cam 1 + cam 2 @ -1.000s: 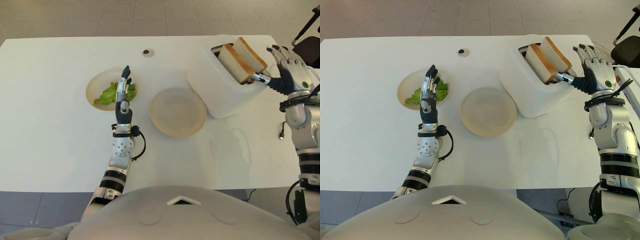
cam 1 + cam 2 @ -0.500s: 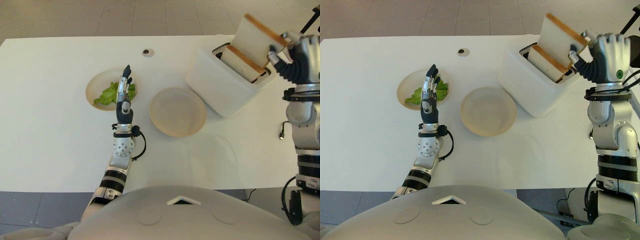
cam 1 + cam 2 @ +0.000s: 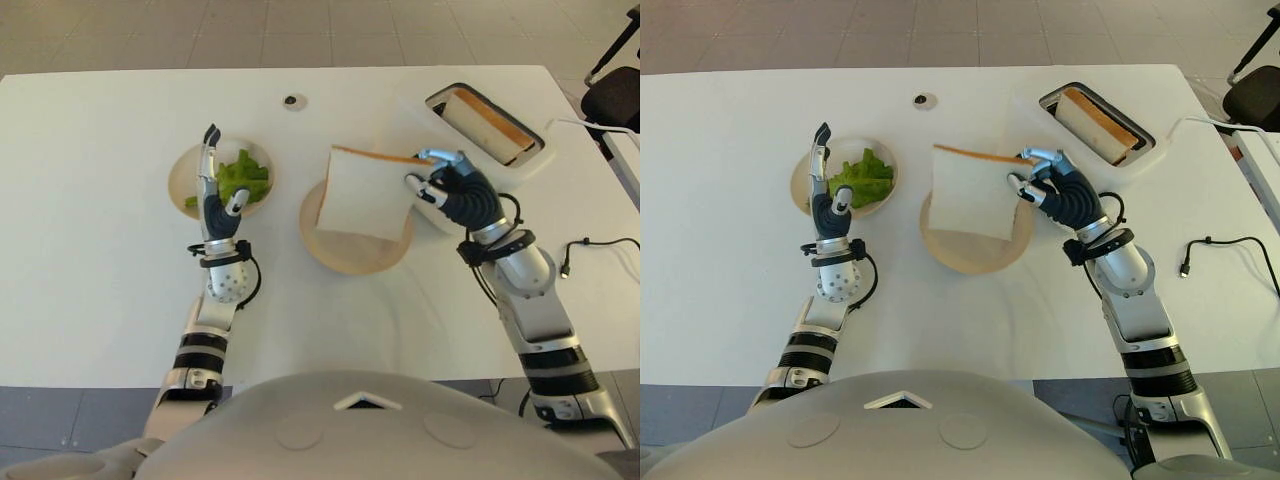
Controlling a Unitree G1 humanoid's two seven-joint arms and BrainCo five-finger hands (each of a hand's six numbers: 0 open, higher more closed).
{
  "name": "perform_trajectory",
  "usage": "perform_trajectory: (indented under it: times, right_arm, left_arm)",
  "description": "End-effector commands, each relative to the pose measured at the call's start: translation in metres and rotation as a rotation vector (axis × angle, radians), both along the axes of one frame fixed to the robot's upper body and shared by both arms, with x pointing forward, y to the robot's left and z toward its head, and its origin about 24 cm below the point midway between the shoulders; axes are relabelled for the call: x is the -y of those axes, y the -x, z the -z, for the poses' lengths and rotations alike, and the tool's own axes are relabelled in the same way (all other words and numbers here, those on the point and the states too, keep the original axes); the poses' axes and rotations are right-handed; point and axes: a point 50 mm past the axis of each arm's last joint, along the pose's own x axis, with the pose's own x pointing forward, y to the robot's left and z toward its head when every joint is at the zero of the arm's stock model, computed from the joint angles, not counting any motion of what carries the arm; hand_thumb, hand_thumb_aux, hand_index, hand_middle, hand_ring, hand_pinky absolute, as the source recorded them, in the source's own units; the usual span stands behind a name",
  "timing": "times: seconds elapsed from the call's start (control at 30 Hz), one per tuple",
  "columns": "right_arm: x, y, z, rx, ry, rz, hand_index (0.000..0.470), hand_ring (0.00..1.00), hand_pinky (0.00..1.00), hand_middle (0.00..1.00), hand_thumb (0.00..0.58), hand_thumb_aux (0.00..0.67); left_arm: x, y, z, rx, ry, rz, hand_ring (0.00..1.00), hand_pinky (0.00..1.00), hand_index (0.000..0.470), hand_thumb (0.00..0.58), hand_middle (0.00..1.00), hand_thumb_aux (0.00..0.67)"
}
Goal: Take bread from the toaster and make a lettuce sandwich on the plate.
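1. We see the right hand [image 3: 455,192] away from the toaster [image 3: 405,120] now; a second ago it was beside the two upright slices, half a second ago it was lifting one clear.
2. Its fingers are closed on the right edge of that bread slice [image 3: 362,195]; the slice hangs tilted over the plate [image 3: 345,262], covering its upper part; we cannot tell whether the lower edge touches it.
3. The other slice [image 3: 487,118] remains in the toaster slot; nobody touches it.
4. The left hand [image 3: 212,195] has moved a little to the left and turned, still at the near side of the dish [image 3: 180,180] of lettuce [image 3: 243,172]; its fingers stand straight up, spread, holding nothing; the lettuce lies untouched.
5. The whole view has not shifted since the earlier pictures, and the toaster keeps its place in the picture.
6. For the task, we judge the first stage nearly done; what remains is to lay this slice flat, release it, then add lettuce and the second slice.
7. The risk we note: a slice pinched by one edge may flop or land half off the rim when let go.
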Motion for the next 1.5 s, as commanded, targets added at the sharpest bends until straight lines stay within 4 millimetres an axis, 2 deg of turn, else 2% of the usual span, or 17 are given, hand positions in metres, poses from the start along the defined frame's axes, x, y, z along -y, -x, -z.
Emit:
perform_trajectory:
  times: [0.03, 0.2, 0.33, 0.37, 0.4, 0.57, 0.6, 0.63, 0.67, 0.7, 0.73, 0.97, 1.07, 1.13, 1.33, 1.4, 1.5]
  right_arm:
    - [0.006, -0.002, 0.020, -0.076, 0.120, 0.005, 0.470, 1.00, 1.00, 1.00, 0.580, 0.670]
    - [-0.011, -0.005, 0.041, -0.137, 0.326, -0.129, 0.470, 1.00, 1.00, 1.00, 0.580, 0.670]
    - [-0.016, -0.008, 0.039, -0.089, 0.477, -0.143, 0.470, 1.00, 1.00, 1.00, 0.580, 0.670]
    - [-0.016, -0.010, 0.036, -0.062, 0.497, -0.120, 0.278, 0.68, 0.68, 0.68, 0.484, 0.397]
    - [-0.015, -0.010, 0.032, -0.032, 0.505, -0.092, 0.000, 0.00, 0.00, 0.00, 0.000, 0.000]
    - [-0.005, -0.005, 0.016, 0.096, 0.586, 0.022, 0.000, 0.00, 0.00, 0.00, 0.000, 0.000]
    - [-0.003, -0.004, 0.013, 0.119, 0.604, 0.034, 0.000, 0.00, 0.00, 0.00, 0.000, 0.000]
    - [-0.001, -0.003, 0.007, 0.149, 0.621, 0.050, 0.000, 0.00, 0.00, 0.00, 0.000, 0.000]
    - [0.000, -0.002, 0.001, 0.178, 0.632, 0.067, 0.000, 0.00, 0.00, 0.00, 0.000, 0.000]
    - [0.001, -0.001, -0.004, 0.199, 0.627, 0.081, 0.000, 0.00, 0.00, 0.00, 0.000, 0.000]
    - [0.001, -0.001, -0.010, 0.222, 0.623, 0.095, 0.000, 0.00, 0.00, 0.00, 0.000, 0.000]
    - [-0.005, 0.000, -0.020, 0.276, 0.595, 0.103, 0.000, 0.00, 0.00, 0.00, 0.000, 0.000]
    - [-0.007, 0.000, -0.022, 0.291, 0.588, 0.105, 0.000, 0.00, 0.00, 0.00, 0.000, 0.000]
    - [-0.007, 0.000, -0.023, 0.305, 0.579, 0.109, 0.000, 0.00, 0.00, 0.00, 0.000, 0.000]
    - [-0.004, 0.002, -0.040, 0.392, 0.517, 0.168, 0.000, 0.00, 0.00, 0.00, 0.000, 0.000]
    - [0.000, 0.003, -0.044, 0.405, 0.511, 0.186, 0.000, 0.00, 0.00, 0.00, 0.000, 0.000]
    - [0.010, 0.007, -0.051, 0.414, 0.511, 0.229, 0.000, 0.00, 0.00, 0.00, 0.000, 0.000]
  left_arm:
    - [-0.023, -0.009, 0.010, -0.084, -0.260, -0.106, 0.00, 0.00, 0.000, 0.000, 0.00, 0.000]
    - [-0.050, -0.018, 0.028, -0.241, -0.597, -0.186, 0.00, 0.00, 0.000, 0.000, 0.00, 0.000]
    - [-0.065, -0.023, 0.031, -0.336, -0.776, -0.198, 0.00, 0.00, 0.000, 0.000, 0.00, 0.000]
    - [-0.067, -0.023, 0.033, -0.363, -0.804, -0.194, 0.00, 0.00, 0.000, 0.000, 0.00, 0.000]
    - [-0.069, -0.023, 0.034, -0.390, -0.822, -0.190, 0.00, 0.00, 0.000, 0.000, 0.00, 0.000]
    - [-0.075, -0.029, 0.050, -0.556, -0.851, -0.127, 0.00, 0.00, 0.000, 0.000, 0.00, 0.000]
    - [-0.077, -0.029, 0.052, -0.587, -0.852, -0.114, 0.00, 0.00, 0.048, 0.112, 0.00, 0.068]
    - [-0.079, -0.028, 0.054, -0.611, -0.853, -0.104, 0.00, 0.00, 0.254, 0.458, 0.00, 0.363]
    - [-0.080, -0.028, 0.054, -0.628, -0.854, -0.097, 0.00, 0.00, 0.299, 0.503, 0.00, 0.426]
    - [-0.082, -0.028, 0.055, -0.642, -0.856, -0.090, 0.00, 0.00, 0.428, 0.575, 0.00, 0.610]
    - [-0.082, -0.028, 0.055, -0.652, -0.857, -0.082, 0.00, 0.00, 0.470, 0.580, 0.00, 0.670]
    - [-0.073, -0.025, 0.059, -0.696, -0.848, 0.023, 0.00, 0.00, 0.470, 0.580, 0.00, 0.670]
    - [-0.072, -0.026, 0.049, -0.636, -0.817, 0.013, 0.00, 0.00, 0.470, 0.580, 0.00, 0.670]
    - [-0.066, -0.028, 0.036, -0.547, -0.746, 0.009, 0.00, 0.00, 0.470, 0.580, 0.00, 0.670]
    - [-0.016, -0.019, -0.009, -0.216, -0.209, 0.180, 0.00, 0.00, 0.470, 0.580, 0.00, 0.670]
    - [-0.004, -0.015, -0.017, -0.173, -0.121, 0.246, 0.00, 0.00, 0.470, 0.580, 0.00, 0.670]
    - [0.021, -0.007, -0.017, -0.186, -0.082, 0.402, 0.00, 0.00, 0.470, 0.580, 0.00, 0.670]
